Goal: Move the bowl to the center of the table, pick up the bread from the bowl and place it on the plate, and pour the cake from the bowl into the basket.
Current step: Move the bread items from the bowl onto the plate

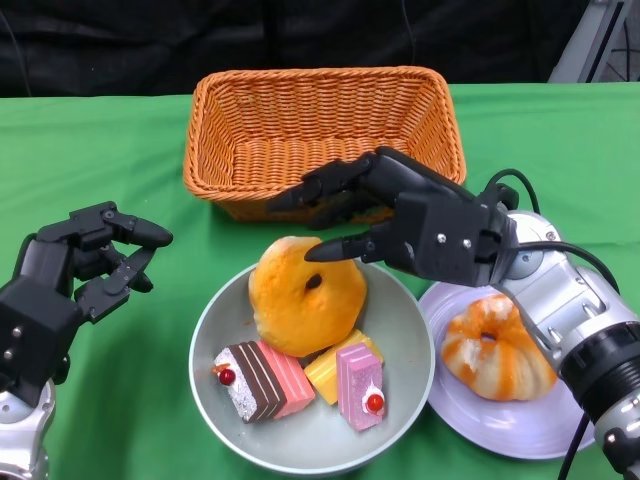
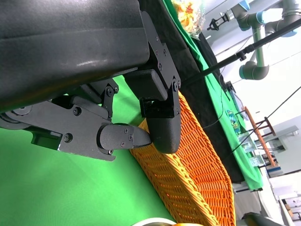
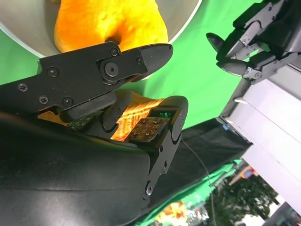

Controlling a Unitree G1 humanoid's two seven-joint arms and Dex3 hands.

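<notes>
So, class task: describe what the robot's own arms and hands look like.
Each robot hand, left and right, is matte black with segmented fingers and visible screws. The right forearm is silver with a black band, and black cables loop beside it.

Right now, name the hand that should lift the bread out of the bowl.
The right hand. Its fingers reach over the bread in the bowl, and the plate lies on its side. The left hand sits off to the bowl's other side.

I can't read any text, label, brand or number on anything in these views.
</notes>
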